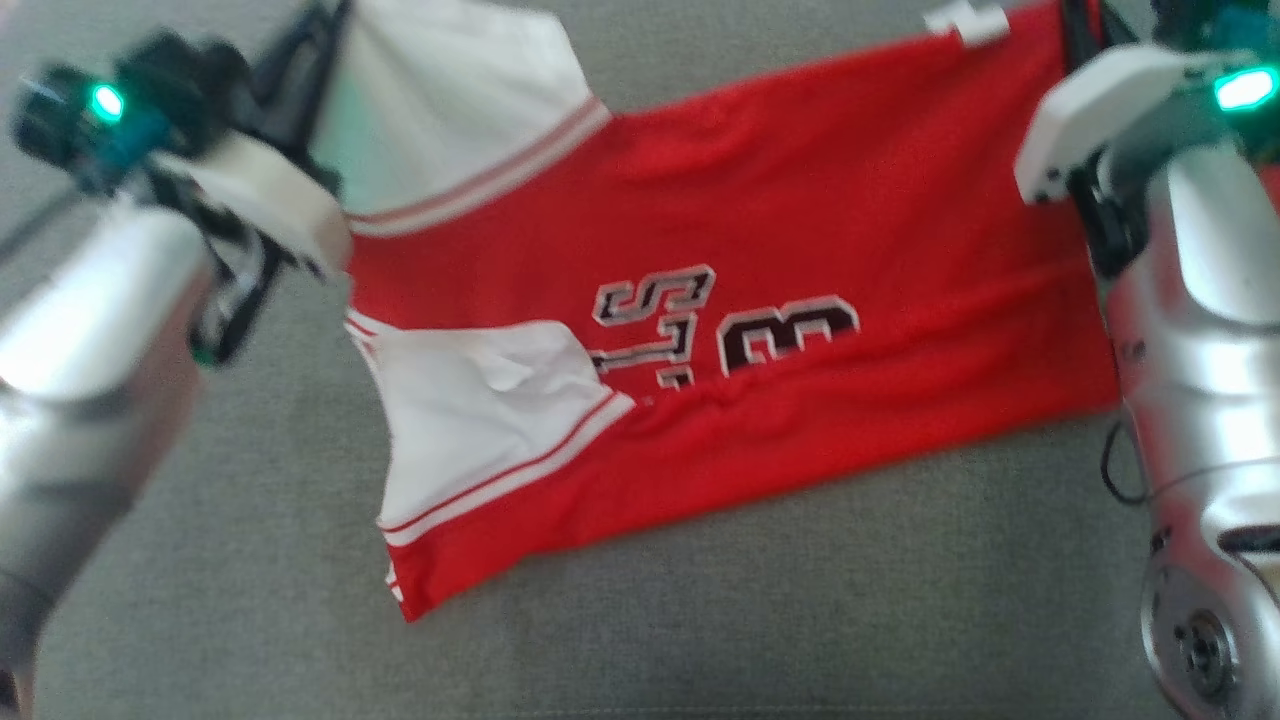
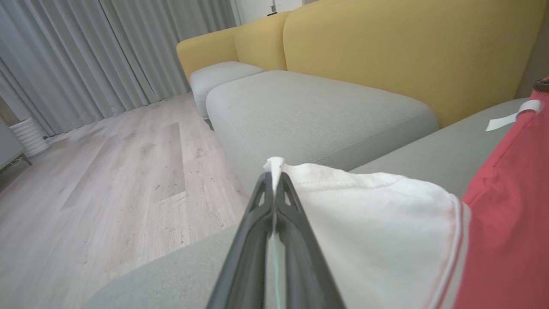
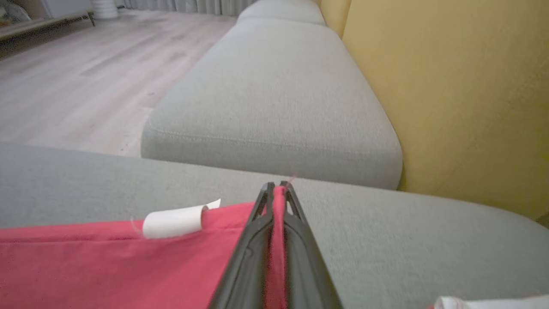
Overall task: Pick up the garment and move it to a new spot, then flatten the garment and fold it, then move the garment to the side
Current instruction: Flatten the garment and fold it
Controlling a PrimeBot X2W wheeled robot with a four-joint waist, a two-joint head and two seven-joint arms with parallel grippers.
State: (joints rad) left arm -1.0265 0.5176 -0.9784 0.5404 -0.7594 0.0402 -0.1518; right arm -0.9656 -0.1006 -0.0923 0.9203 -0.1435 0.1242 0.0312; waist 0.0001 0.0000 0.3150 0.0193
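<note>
Head view, nearest first: silver forearms (image 1: pixel 90 330) at 8 and 4 o'clock, grey woven seat cushion (image 1: pixel 700 620) across the bottom at 6 o'clock. The garment (image 1: pixel 800 230), a red jersey with white stripe-trimmed panels and black-and-white lettering, lies spread across the middle of that cushion. Its white end is at 9 o'clock and its red hem at 3 o'clock, lightly wrinkled, near edge flat on the fabric. Far edge is pinched at both ends. Left gripper (image 2: pixel 273 175) is at 11 o'clock, fingers pressed together on the tip of a white panel, which rises off the cushion. Right gripper (image 3: pixel 276 186) is at 1 o'clock, fingers clamped on a fold of red cloth at the hem corner. A curled white label (image 3: pixel 173 221) sits on the red edge near the right fingers, at their 9 o'clock in the right wrist view. Beyond is the next cushion (image 3: pixel 274 94), same grey, a separate block. A mustard yellow backrest (image 2: pixel 407 51) runs behind both, 1 to 3 o'clock in the wrist views. Farther out in the left wrist view: pale wood plank floor (image 2: pixel 107 184) at 9 o'clock, grey pleated curtains (image 2: pixel 85 51) at 10 to 11 o'clock, small ribbed white cylinder (image 2: pixel 29 135) on the floor by them
</note>
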